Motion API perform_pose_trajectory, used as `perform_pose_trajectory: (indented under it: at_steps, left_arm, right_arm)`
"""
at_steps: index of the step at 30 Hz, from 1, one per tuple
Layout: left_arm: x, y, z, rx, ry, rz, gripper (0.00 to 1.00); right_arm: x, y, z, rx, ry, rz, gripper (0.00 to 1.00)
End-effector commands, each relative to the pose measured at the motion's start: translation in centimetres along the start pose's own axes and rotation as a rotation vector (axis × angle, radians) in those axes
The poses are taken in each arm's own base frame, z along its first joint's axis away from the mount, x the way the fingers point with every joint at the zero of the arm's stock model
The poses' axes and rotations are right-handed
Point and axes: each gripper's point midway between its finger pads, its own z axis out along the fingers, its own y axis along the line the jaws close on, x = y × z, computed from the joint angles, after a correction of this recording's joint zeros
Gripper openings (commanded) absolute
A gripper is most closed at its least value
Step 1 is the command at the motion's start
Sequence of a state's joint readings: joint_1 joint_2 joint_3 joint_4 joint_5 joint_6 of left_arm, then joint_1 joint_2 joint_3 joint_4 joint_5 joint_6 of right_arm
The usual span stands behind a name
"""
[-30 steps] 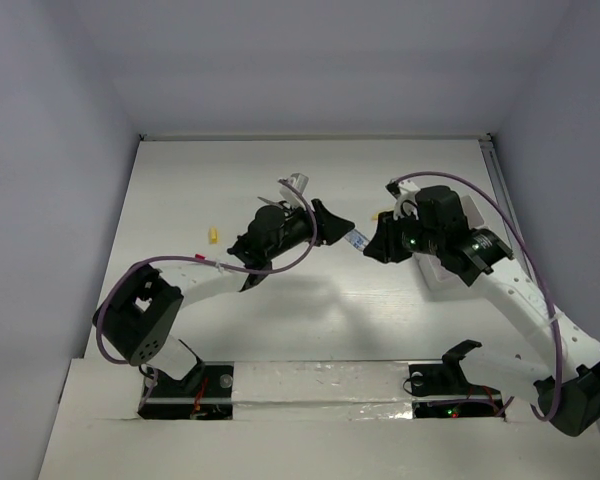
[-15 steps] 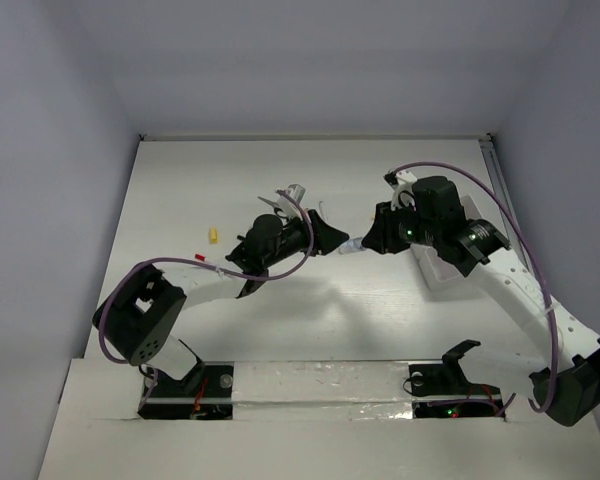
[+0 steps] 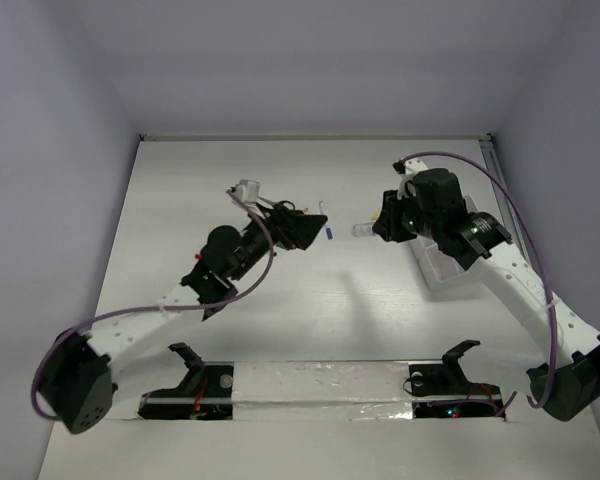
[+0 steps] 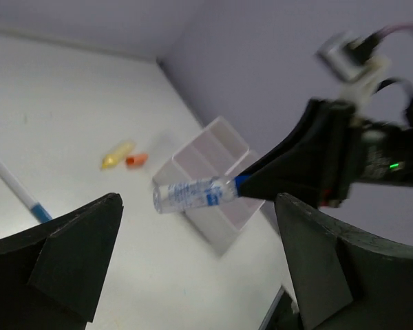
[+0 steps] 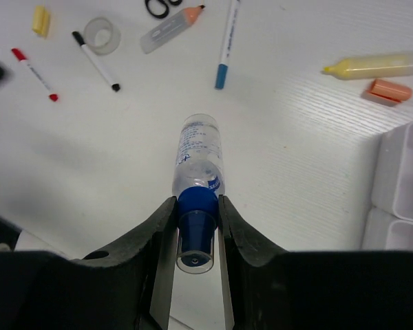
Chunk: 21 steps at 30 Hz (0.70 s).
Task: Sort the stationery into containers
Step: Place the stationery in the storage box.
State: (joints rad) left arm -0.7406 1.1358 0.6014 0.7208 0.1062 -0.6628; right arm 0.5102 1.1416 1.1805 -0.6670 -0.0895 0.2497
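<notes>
Right wrist view gives you the clearest read: the right fingers (image 5: 160,237) pinch the blue cap of a clear tube (image 5: 198,158), one finger on each side. The tube's printed body points straight out ahead of them, over the tabletop (image 5: 296,172). The containers (image 5: 403,185) sit at the right edge of that view, beside the tube and apart from it.

Just past the containers' far corner lie a long yellow piece (image 5: 375,65) and an orange piece (image 5: 390,89), close together. Farther from the containers, you see these spread along the top of the view:
- a blue-and-white pen (image 5: 228,41)
- a white orange-capped tube (image 5: 168,29)
- the black scissors (image 5: 164,7), cut off by the frame edge
- a clear tape ring (image 5: 102,34)
- a white pen with black tip (image 5: 96,60)
- a red-tipped pen (image 5: 33,73)
- a small yellow piece (image 5: 39,19)

Left wrist view shows you the left fingers (image 4: 69,261) spread wide and facing the clear tube, which from that side hangs in front of the containers' white walls.

From the top external camera, the tube sits just left of the containers' far end. The left fingers are farther left of the containers — well apart from them — and the blue-and-white pen lies on the tabletop between those fingers and the tube.
</notes>
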Motion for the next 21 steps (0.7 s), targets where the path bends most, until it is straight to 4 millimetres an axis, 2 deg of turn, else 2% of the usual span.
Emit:
perform_pose_trajectory:
  at_steps: [1,3,4,5,6,7,8,12,15,17,21]
  left_arm:
    - [-5.0,-1.3,-3.1,-0.034,-0.173,0.069,0.91]
    - [-4.9,-1.9,-4.5,-0.012,-0.173,0.061,0.93]
    - [-5.5,-2.7,-5.7,0.01,-0.191,0.052,0.94]
    - [-5.3,-2.7,-6.3,0.01,-0.185,0.049,0.94]
    - [-5.0,-2.7,-6.9,0.007,-0.167,0.045,0.94]
    - [-5.7,-3.5,-8.0,0.032,-0.189,0.044,0.95]
    - [-5.5,-3.8,-8.5,0.038,-0.182,0.04,0.95]
    - [-6.3,-4.5,-11.1,0.044,-0.195,0.047,0.98]
    - [-7.1,-5.2,-13.1,0.056,-0.216,0.065,0.99]
    - [-7.9,-5.7,-14.3,0.055,-0.229,0.088,0.99]
    - [-8.9,-5.4,-15.7,0.001,-0.234,0.164,0.99]
  right_arm:
    - [-2.6,-3.3,-0.8,0.176,-0.069,0.009,0.0]
    - [-2.8,-5.7,-0.9,0.275,-0.062,0.03,0.0]
    - [-3.0,-7.6,-1.1,0.336,-0.067,0.056,0.0]
    - [-2.9,-9.3,-1.2,0.407,-0.059,0.074,0.0]
    - [-3.5,-10.1,-1.6,0.44,-0.074,0.092,0.0]
    - [-3.7,-11.5,-2.1,0.487,-0.084,0.112,0.0]
    - [-4.0,-12.3,-2.4,0.519,-0.093,0.121,0.0]
    - [-3.8,-17.0,-4.2,0.701,-0.065,0.163,0.0]
    - [-3.6,-18.9,-4.8,0.75,-0.049,0.195,0.0]
    - [-3.7,-19.5,-5.3,0.77,-0.052,0.208,0.0]
    - [-3.6,-20.3,-5.6,0.801,-0.038,0.223,0.0]
